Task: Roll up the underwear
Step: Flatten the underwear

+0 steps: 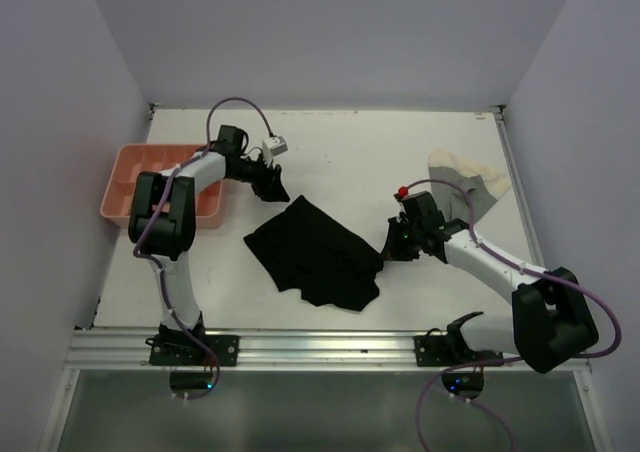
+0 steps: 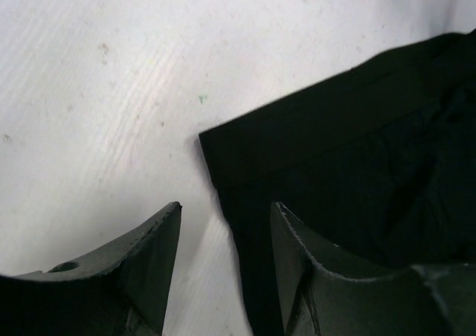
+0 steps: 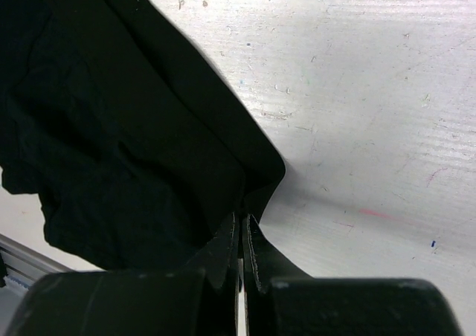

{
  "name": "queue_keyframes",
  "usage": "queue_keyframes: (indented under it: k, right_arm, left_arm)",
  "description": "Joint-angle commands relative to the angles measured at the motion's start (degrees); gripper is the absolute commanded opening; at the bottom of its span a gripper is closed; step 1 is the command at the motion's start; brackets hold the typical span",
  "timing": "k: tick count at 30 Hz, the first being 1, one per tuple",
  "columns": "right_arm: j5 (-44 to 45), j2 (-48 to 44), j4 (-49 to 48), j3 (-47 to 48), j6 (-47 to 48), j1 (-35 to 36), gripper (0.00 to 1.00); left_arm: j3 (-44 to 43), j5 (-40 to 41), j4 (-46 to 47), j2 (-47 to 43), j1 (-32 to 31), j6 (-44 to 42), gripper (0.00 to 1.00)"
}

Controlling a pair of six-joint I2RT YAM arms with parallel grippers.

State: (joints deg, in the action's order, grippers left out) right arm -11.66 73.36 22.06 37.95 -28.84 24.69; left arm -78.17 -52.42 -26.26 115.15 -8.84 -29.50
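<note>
— The pincers?
— Right pincer [image 3: 242, 236] is clenched on a corner of the black underwear [image 1: 315, 252]. Left pincer [image 2: 225, 221] is released, over its far corner.
— Counts?
— Two garments: that one flat on the surface [image 1: 350, 152], and one cream underwear [image 1: 465, 177] at right, crossed by a cable. One pink tray [image 1: 112, 200], partly hidden behind the left arm.

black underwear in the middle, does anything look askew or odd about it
Yes. The black underwear lies skewed and rumpled, not squared up: its right corner is pinched in the shut right tool, while the open left tool at the far corner holds nothing. A cream garment sits crumpled far right.
</note>
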Motion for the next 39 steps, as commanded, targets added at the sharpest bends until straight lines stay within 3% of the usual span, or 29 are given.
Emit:
queue_keyframes:
  k: [1,12,23,30,39]
  right_arm:
    - [-0.8,-1.2,-0.6,-0.4,1.2,-0.2,0.0]
    - [-1.1,-2.6,1.0,0.2,1.6,-0.8,0.0]
    - [-1.7,-2.9,1.8,0.7,2.1,-1.0,0.0]
    - [-2.1,-3.2,1.9,0.7,2.2,-1.4,0.0]
    - [-2.4,-3.0,2.1,0.7,2.6,-1.8,0.0]
  left_arm:
    - [-3.3,-7.3,6.6,2.2,-1.1,5.1,0.55]
    - [-3.8,-6.7,17.2,9.0,-3.6,17.4,0.55]
    - [-7.6,-3.7,19.7,13.3,-3.4,22.9,0.59]
    - [-10.0,-4.9,12.8,15.6,-3.8,19.7,0.58]
    - [-8.2,-4.8,0.3,16.1,-4.2,12.9,0.45]
